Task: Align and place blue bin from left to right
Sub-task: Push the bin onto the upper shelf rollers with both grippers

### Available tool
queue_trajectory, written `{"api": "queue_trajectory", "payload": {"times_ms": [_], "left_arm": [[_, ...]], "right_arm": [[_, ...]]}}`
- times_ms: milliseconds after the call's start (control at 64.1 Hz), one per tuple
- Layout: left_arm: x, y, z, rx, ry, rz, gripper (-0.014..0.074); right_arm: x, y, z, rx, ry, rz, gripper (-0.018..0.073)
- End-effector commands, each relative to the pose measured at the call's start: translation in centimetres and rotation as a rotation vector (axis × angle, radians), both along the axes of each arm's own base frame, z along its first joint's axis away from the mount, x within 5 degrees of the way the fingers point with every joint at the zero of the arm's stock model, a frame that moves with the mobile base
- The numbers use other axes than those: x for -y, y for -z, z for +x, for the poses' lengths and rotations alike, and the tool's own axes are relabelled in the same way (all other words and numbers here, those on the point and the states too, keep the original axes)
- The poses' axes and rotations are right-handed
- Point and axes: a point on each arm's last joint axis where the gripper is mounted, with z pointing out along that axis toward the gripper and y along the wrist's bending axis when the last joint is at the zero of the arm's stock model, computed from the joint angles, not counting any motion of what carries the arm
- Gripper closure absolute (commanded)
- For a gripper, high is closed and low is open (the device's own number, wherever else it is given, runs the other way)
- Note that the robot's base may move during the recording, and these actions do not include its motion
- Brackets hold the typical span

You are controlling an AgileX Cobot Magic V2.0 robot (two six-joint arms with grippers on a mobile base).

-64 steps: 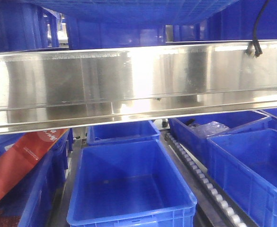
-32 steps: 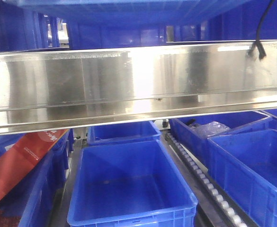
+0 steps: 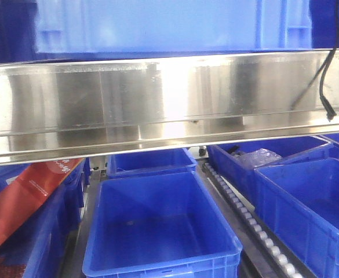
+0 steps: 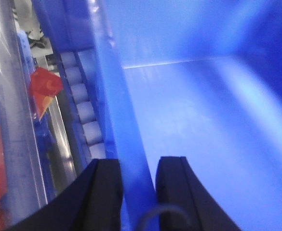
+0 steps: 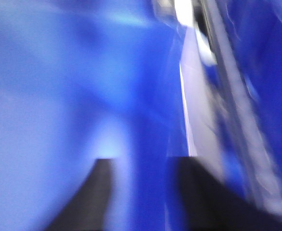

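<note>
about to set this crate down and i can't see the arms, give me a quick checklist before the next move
1. Left pincer on the wall of the large light-blue ribbed plastic crate: ok, one finger on each side of the wall.
2. Right pincer hold: cannot tell, the right wrist view is blurred.
3. Crate above the shiny steel shelf rail: ok in the front view.
4. Crate level: ok, its lower edge runs about parallel to the rail.
5. Black cable hanging over the rail at right: not ok, it could snag.
6. Landing spot: cannot tell, no view shows it.
</note>
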Motion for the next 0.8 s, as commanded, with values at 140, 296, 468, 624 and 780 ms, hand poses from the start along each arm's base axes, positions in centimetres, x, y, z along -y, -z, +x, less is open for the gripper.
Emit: {"api": "queue_trajectory", "payload": {"times_ms": [140,296,468,624,780], "left_arm": [[1.4,-1.9,-1.1,0.074,0.065,-0.078,0.0041],[1.2,-3.1,-1.6,0.113,0.066,-0.086,0.0011],[0.9,-6.4,-3.7,0.214,0.083,-0.13,0.0015],[0.3,-9.2,-6.0,0.294,0.088,-0.15,0.0132],[0.0,-10.5,-7.3,0.328,0.093,-0.15,0.0551]], "right_arm": [[-0.3,-1.1,-0.2,0.061,-0.007,0.023,-0.0008],[-0.2,-2.2,-1.1,0.069,-0.01,0.023,0.0],[0.1,-5.0,-3.5,0.097,-0.015,0.023,0.0003],[0.4,-7.5,-6.2,0.104,-0.023,0.019,0.0208],[0.6,-8.5,-7.9,0.075,-0.028,0.005,0.0574]]}}
